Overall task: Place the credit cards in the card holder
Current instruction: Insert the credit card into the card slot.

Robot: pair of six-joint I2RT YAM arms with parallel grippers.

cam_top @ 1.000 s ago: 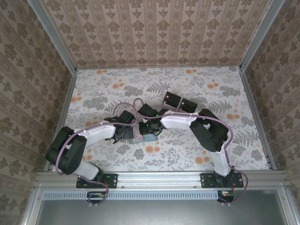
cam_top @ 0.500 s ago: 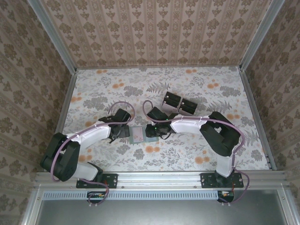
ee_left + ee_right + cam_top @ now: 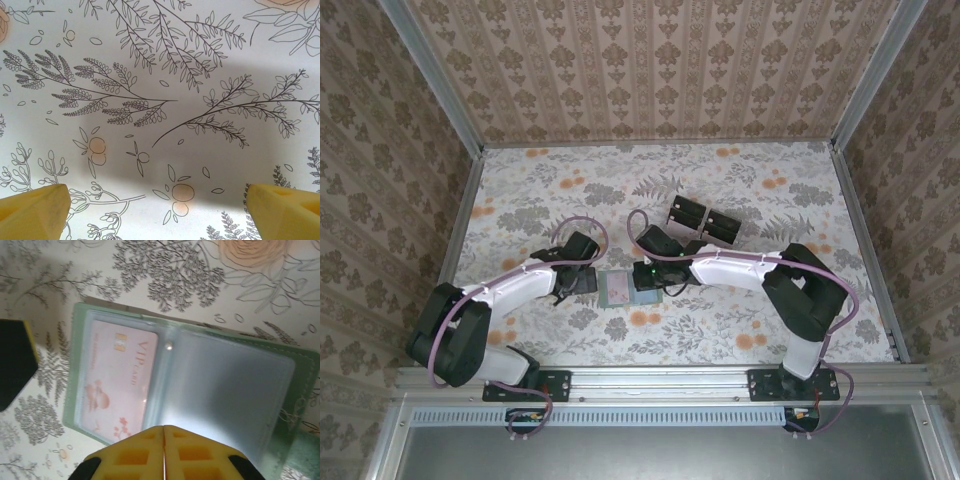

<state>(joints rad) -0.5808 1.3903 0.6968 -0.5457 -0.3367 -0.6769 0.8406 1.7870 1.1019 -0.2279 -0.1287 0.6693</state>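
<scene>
The card holder (image 3: 300,375) lies opened flat on the floral tablecloth, a dull-green wallet with clear sleeves; in the top view the card holder (image 3: 620,291) sits between both grippers. A pale pink credit card (image 3: 117,382) marked VIP sits inside its left sleeve. The right sleeve (image 3: 225,390) looks pale grey under glare, and I cannot tell whether a card is in it. My right gripper (image 3: 164,429) is shut, its tips over the holder's near edge at the fold; from above the right gripper (image 3: 643,278) is at the holder's right side. My left gripper (image 3: 160,210) is open over bare cloth, just left of the holder (image 3: 582,283).
A clear tray with black blocks (image 3: 705,220) stands behind the right arm, toward the back. A black and yellow finger (image 3: 15,367) of the left gripper is beside the holder's left edge. Patterned walls enclose the table on three sides.
Both grippers were bunched over the holder a second ago. The left gripper has drawn back to the left, the right arm has moved to the right, and the holder now lies open between them.
</scene>
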